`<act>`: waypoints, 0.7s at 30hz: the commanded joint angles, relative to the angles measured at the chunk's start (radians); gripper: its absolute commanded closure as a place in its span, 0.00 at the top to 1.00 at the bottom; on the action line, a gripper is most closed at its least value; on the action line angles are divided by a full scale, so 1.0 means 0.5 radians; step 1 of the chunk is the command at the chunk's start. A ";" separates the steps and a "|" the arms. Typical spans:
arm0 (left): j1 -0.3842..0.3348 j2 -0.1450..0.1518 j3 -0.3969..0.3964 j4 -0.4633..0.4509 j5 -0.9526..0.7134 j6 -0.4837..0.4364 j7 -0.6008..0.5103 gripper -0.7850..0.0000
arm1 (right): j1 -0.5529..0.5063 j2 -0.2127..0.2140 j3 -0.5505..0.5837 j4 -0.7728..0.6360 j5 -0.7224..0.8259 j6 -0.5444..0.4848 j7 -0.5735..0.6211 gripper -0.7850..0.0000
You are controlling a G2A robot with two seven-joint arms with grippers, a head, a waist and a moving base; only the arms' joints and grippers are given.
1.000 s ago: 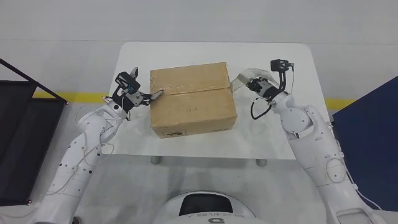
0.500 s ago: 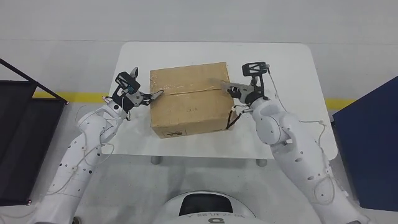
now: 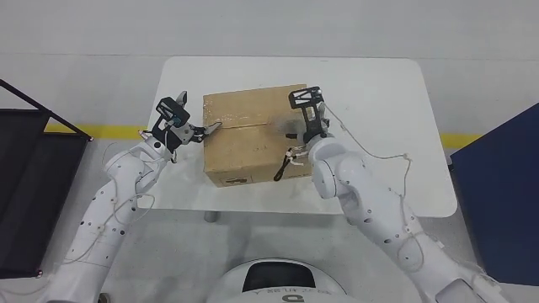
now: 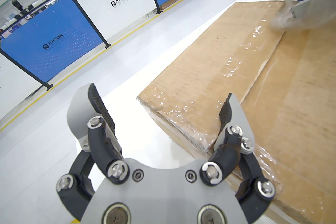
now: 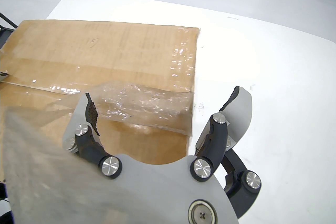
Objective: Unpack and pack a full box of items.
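One box: a brown rectangular cardboard box (image 3: pixel 253 139), shut and taped along its top seam, is sitting in the middle of a white rounded table (image 3: pixel 379 93).
Left gripper: the left gripper (image 4: pixel 160 93) is hovering at the box's left end, level with its top. Its fingers are standing wide apart, holding nothing, with the box's upper left edge lying between them.
Right gripper: the right gripper (image 5: pixel 162 99) is hanging above the box's right end, its fingers spreading wide and gripping nothing.
Tape: a crinkled strip of clear tape (image 5: pixel 141 101) is lying loosened on the box top at its right end, beneath the right gripper.
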 commanded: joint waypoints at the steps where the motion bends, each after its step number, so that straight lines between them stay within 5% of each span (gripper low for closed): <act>1: 0.000 0.000 0.000 0.000 0.000 0.000 0.000 1.00 | 0.022 -0.015 -0.039 -0.017 -0.033 0.014 0.024 1.00; 12: 0.000 0.000 0.000 0.000 0.000 0.000 0.000 1.00 | 0.282 -0.142 -0.183 -0.132 0.049 0.121 0.237 1.00; 21: 0.000 0.000 0.000 0.000 0.000 0.000 0.000 1.00 | 0.299 -0.150 0.275 -0.258 0.809 -0.141 0.318 1.00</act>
